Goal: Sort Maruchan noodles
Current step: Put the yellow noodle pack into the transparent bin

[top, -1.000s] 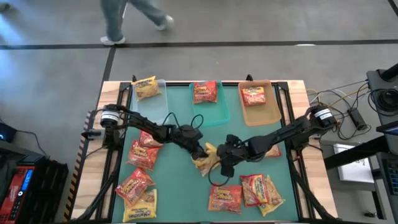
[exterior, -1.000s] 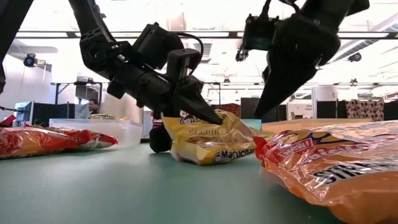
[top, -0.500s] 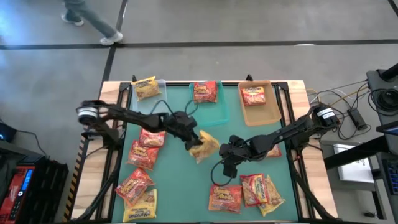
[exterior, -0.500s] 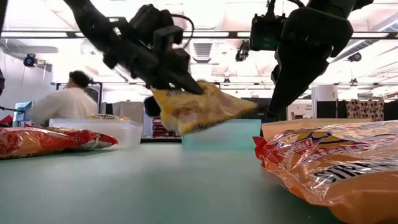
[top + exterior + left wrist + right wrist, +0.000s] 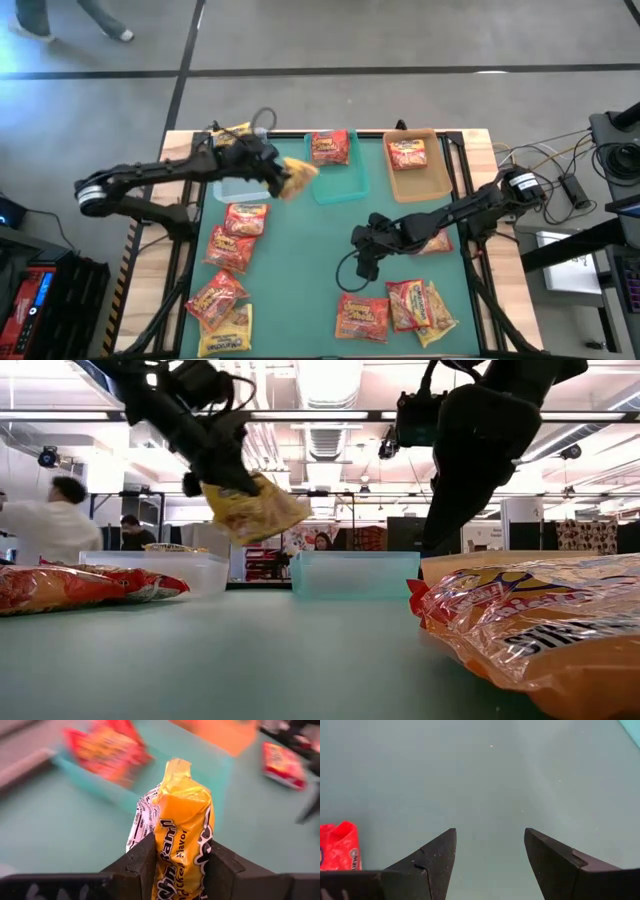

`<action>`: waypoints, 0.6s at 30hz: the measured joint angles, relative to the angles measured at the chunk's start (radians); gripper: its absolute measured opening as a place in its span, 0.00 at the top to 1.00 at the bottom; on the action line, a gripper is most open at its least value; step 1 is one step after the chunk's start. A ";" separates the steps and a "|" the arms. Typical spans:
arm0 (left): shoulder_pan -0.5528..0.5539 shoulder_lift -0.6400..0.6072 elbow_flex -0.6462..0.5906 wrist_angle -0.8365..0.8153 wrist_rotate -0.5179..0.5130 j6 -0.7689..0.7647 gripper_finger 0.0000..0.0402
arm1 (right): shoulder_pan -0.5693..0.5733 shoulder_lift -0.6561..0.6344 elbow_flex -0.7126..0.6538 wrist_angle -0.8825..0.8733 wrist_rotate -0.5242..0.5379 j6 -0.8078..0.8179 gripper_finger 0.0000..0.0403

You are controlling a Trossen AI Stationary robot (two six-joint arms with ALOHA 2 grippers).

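My left gripper point(image 5: 276, 176) is shut on a yellow Maruchan noodles packet point(image 5: 297, 173), high above the mat between the clear tray point(image 5: 238, 185) and the teal tray point(image 5: 340, 185). In the low view the yellow packet point(image 5: 258, 510) hangs clear of the table. My right gripper point(image 5: 362, 258) hovers open over the bare middle of the mat, its fingers point(image 5: 437, 857) apart with nothing between them. Red and yellow packets lie flat on the mat at the left point(image 5: 228, 250) and at the near right point(image 5: 420, 305). My left gripper pinches the yellow packet between its two fingers point(image 5: 145, 862), across the packet's flat faces near one end point(image 5: 180, 865). The fingers slant down from the table's left side. The rest of the packet point(image 5: 182, 805) sticks out past the fingertips, tilted and lifted clear.
The clear tray holds a yellow packet point(image 5: 232, 138), the teal tray a red one point(image 5: 330, 147), the tan tray point(image 5: 420, 182) an orange-red one point(image 5: 407, 153). A red packet point(image 5: 337, 847) lies near my right gripper. People move beyond the table's far side.
My left gripper has lifted the yellow packet off the middle of the mat and carried it up and toward the far left, to beside the clear tray, turning as it went. The packet now hangs clear of the table. My right gripper has stayed in place, open.
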State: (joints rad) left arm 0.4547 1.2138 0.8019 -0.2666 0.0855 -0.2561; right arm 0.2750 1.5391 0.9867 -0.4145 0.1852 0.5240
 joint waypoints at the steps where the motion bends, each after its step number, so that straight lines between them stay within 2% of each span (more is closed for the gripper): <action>1: 0.032 -0.012 0.006 -0.023 -0.012 0.026 0.72 | -0.004 0.000 0.000 0.001 0.000 0.000 0.44; 4: 0.127 -0.030 0.045 -0.129 -0.069 0.106 0.72 | -0.015 0.000 0.000 0.000 0.000 0.000 0.44; 12: 0.324 0.009 0.181 -0.390 -0.357 0.345 0.72 | -0.020 0.000 0.000 0.000 0.000 0.000 0.44; 18: 0.390 0.104 0.182 -0.494 -0.383 0.416 0.72 | -0.020 0.000 0.000 0.000 0.000 -0.002 0.44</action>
State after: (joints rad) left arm 0.8449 1.3177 0.9839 -0.7608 -0.2979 0.1599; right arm 0.2546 1.5394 0.9863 -0.4141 0.1848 0.5220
